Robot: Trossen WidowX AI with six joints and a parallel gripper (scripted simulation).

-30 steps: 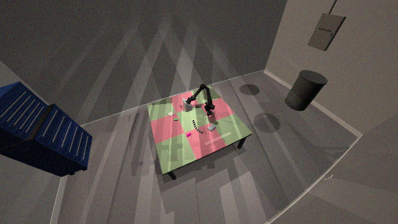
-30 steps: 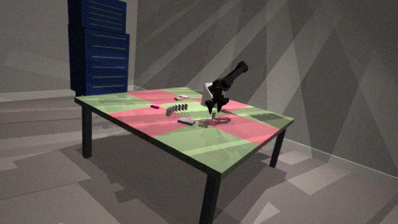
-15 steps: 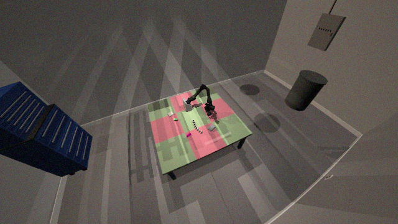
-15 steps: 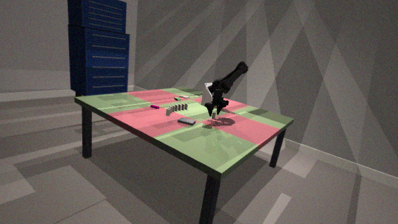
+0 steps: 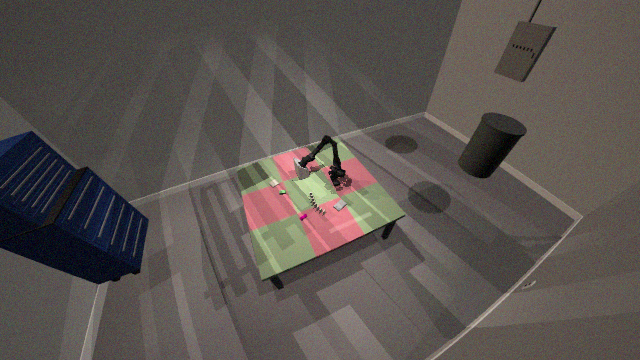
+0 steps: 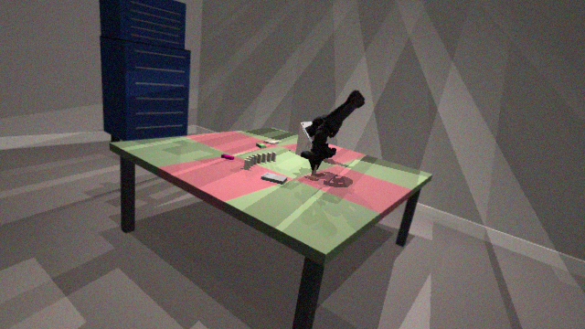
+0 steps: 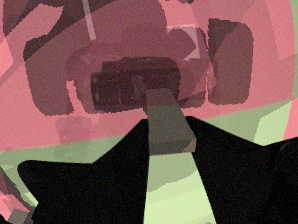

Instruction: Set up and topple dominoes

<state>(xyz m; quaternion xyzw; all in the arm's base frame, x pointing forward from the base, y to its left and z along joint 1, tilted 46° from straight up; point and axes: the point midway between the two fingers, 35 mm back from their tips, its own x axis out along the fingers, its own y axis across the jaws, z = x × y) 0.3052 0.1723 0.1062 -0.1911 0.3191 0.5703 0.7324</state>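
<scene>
A row of several pale dominoes (image 5: 311, 194) (image 6: 247, 163) stands upright in a slight curve near the middle of the table. My gripper (image 5: 336, 183) (image 6: 314, 171) (image 7: 166, 123) points down at the table, apart from the row and on the far side of the grey box from the table's magenta piece. It is shut on one grey-brown domino (image 7: 170, 131), with a black finger against each side of it. Whether that domino touches the table is hard to tell. The row does not show clearly in the wrist view.
A flat grey box (image 5: 340, 205) (image 6: 274, 177) lies between the row and my gripper's side. A magenta piece (image 5: 303, 217) (image 6: 228, 156) lies beyond the row. A green piece (image 5: 282, 192) (image 6: 260, 145) and a pale flat item lie farther back. A white panel (image 5: 300, 171) (image 6: 302, 141) stands near the arm.
</scene>
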